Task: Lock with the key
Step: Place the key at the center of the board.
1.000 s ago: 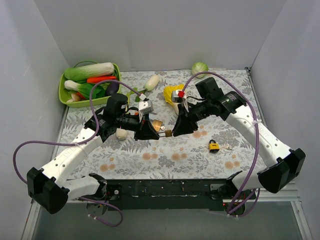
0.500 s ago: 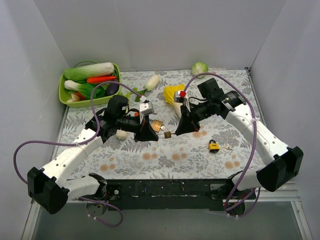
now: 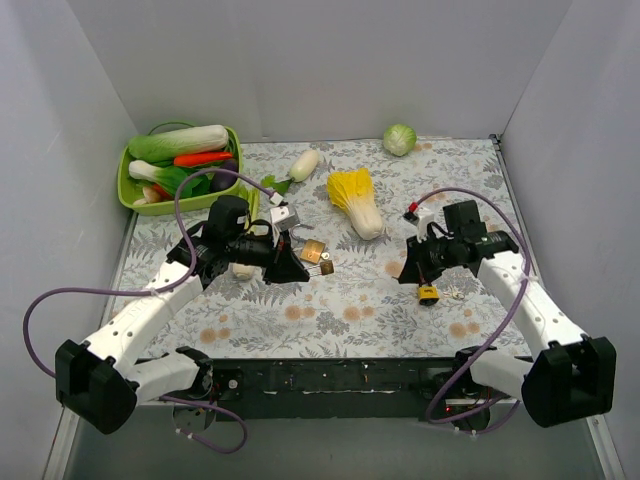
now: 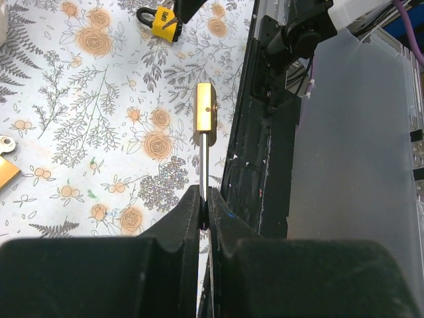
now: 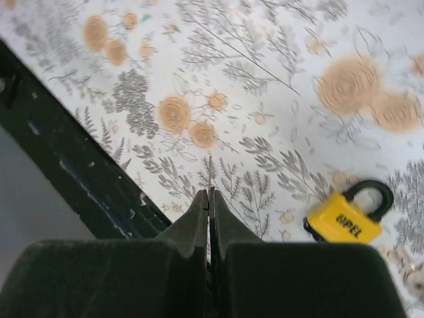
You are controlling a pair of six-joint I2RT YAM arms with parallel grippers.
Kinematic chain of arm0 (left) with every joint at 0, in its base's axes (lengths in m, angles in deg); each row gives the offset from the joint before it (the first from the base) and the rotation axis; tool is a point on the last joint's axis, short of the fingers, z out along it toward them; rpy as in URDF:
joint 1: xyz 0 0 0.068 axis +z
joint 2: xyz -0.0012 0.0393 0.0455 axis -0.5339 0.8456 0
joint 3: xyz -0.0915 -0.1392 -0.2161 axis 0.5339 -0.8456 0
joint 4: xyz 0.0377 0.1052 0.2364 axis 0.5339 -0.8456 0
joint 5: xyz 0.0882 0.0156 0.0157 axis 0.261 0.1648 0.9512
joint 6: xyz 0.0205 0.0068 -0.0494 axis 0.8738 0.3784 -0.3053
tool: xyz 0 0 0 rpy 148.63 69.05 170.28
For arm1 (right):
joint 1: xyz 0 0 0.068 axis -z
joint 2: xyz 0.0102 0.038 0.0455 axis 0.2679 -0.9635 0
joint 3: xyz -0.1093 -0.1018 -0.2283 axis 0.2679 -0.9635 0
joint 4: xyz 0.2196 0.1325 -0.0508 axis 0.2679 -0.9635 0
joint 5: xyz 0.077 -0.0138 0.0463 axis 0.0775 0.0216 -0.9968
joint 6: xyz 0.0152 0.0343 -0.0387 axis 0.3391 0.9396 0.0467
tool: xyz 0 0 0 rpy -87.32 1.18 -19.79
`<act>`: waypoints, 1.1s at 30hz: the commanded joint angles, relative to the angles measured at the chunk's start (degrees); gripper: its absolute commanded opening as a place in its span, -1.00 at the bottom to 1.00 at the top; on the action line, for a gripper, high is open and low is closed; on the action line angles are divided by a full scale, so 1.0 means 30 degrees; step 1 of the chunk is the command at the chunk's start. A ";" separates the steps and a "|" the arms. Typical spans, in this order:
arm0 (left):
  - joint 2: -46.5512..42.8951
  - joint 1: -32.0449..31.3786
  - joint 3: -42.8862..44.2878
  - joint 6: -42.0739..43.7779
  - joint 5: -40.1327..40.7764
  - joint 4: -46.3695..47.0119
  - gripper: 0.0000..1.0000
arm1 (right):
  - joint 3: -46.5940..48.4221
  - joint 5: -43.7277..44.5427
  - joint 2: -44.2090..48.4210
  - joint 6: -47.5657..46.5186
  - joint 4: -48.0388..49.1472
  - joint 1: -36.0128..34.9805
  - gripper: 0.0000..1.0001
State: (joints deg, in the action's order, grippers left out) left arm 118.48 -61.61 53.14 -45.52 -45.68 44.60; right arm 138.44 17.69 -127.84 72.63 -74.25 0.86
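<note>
Left arm (image 3: 150,310) and right arm (image 3: 535,305): white shell links, black joint housings, bulky black shoulder blocks (image 3: 85,380) at the near end. Purple cable (image 3: 27,325) looped loose off each — red connector (image 3: 411,210) on the right one. Wrist sections black, small white block (image 3: 280,213) on the left. Fingers (image 4: 159,265) matte black, wedge-shaped, tapering to thin tips. Black base rail (image 3: 330,378) between.
</note>
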 commanded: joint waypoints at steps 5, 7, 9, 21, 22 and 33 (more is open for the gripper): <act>-0.0969 0.0171 -0.0487 -0.1734 0.0633 0.2053 -1.00 | -0.2992 1.0988 0.1222 1.0407 0.3063 -0.0088 -0.97; -0.0823 0.0142 -0.0516 -0.1853 0.0634 0.2347 -1.00 | -0.3723 1.0935 0.0721 1.1431 0.3262 -0.0088 -0.97; -0.0588 0.0172 -0.0400 -0.1912 0.0575 0.2493 -1.00 | -0.4482 1.0321 0.0484 1.1962 0.4052 -0.0088 -0.97; -0.0324 0.0172 -0.0545 -0.1737 0.0457 0.2523 -1.00 | -0.6478 1.0609 0.0573 1.3545 0.8097 -0.1317 -0.97; -0.0295 0.0172 -0.0546 -0.1737 0.0457 0.2552 -1.00 | -0.6596 1.0552 0.0543 1.3604 0.8273 -0.1435 -0.97; -0.0382 0.0172 -0.0604 -0.1531 0.0487 0.2347 -1.00 | -0.7563 1.0261 -0.0599 1.4044 0.9007 -0.1524 -0.96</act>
State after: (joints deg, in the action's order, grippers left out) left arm 118.26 -61.33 51.98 -50.85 -43.49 50.48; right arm 116.65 48.62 -128.56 113.55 -49.51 -3.62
